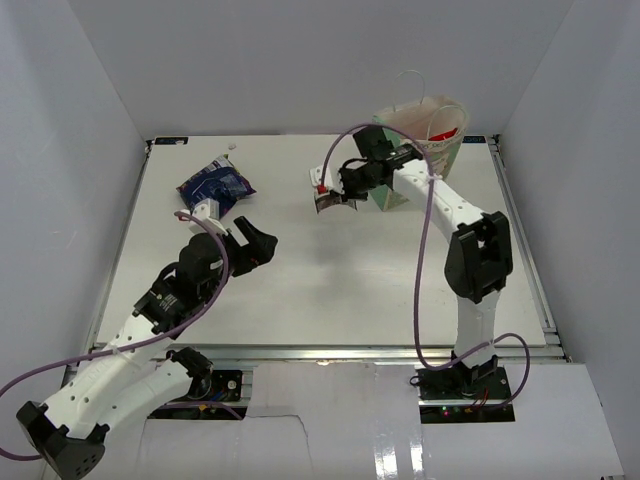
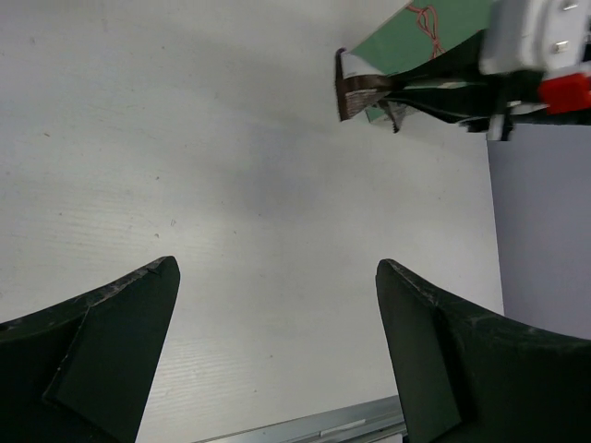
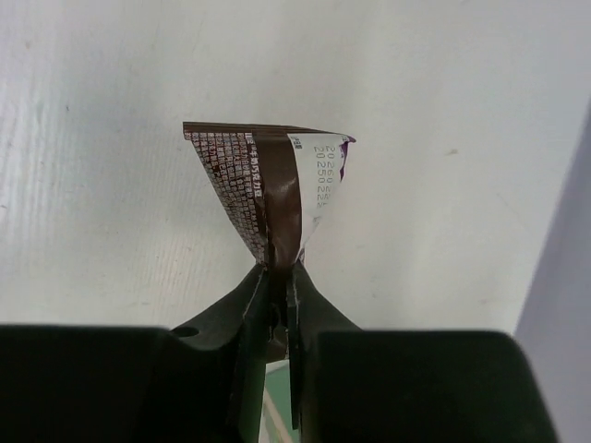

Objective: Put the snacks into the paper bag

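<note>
The right tool (image 3: 279, 269) pinched the brown candy (image 3: 268, 185) across the middle of its wrapper; it could slip before reaching the paper bag (image 1: 447, 150).

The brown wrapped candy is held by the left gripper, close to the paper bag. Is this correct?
No: the right gripper holds the brown wrapped candy, close to the paper bag; the right wrist view shows it pinched there.
</note>
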### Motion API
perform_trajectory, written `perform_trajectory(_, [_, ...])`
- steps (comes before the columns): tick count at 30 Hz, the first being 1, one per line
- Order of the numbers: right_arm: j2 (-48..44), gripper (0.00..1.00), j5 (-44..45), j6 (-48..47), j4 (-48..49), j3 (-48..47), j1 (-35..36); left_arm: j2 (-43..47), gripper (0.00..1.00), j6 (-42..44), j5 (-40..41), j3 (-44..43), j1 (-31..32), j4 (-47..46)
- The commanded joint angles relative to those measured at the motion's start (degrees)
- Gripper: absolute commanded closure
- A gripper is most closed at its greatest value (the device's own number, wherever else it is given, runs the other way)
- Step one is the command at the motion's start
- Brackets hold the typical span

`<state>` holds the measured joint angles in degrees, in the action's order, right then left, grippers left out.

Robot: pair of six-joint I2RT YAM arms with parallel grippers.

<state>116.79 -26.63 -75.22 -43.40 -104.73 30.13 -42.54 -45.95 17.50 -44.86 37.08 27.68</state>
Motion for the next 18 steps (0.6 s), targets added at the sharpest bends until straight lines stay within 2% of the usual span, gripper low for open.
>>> perform_trajectory(1, [-9.5,0.87,-9.0,7.3,0.0,-2.8,-1.8,0.9,0.02,-0.3,0.2,0.6,-0.1,-1.4])
perform_trajectory(6, [-13.9,0.87,-9.3,9.4,-0.2,-10.3,-4.5,0.3,0.02,-0.5,-0.9,1.7,0.0,-2.6])
perform_trajectory(11, [-12.5,0.87,-5.0,8.9,0.3,-20.7,-11.5,-0.2,0.02,0.1,-1.1,1.9,0.0,-3.5])
perform_trajectory(18, [-10.3,0.85,2.4,7.9,8.8,-22.5,-20.0,-1.3,0.02,1.0,-1.9,2.3,-0.1,-5.2])
